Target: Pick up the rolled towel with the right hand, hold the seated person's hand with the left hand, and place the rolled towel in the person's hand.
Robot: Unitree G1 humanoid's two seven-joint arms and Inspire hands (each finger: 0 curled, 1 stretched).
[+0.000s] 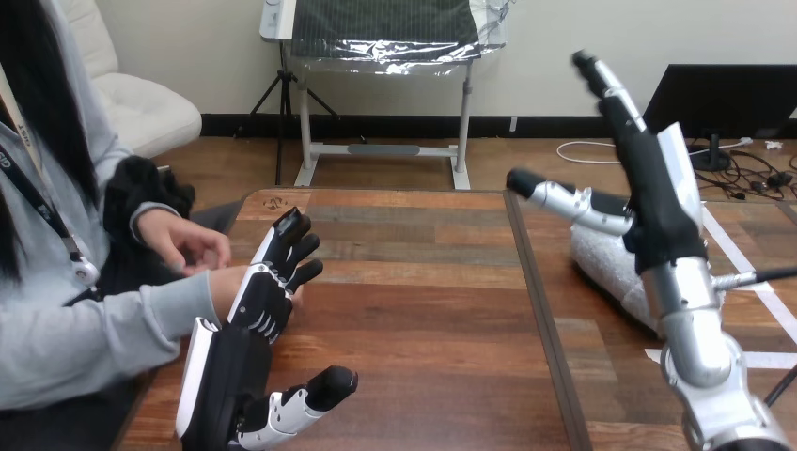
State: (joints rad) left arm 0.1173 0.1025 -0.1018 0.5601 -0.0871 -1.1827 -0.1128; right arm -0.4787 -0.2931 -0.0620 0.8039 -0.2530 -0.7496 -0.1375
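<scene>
Open wooden table [423, 291] stretched between the person's hands [188, 244] and the rolled towel [599, 260]. The right hand [658, 202] stood before it.

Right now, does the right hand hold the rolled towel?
No, the right hand is raised open; the rolled towel lies on the table.

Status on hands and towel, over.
Left hand open against person's nearer hand. Right hand open, raised over rolled towel. Towel on table. Nothing in the way.

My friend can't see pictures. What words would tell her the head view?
The robot's left hand lies with straight fingers against a seated person's hand at the left edge of the wooden table. Its right hand is raised open beside a white rolled towel that lies on the table.
</scene>
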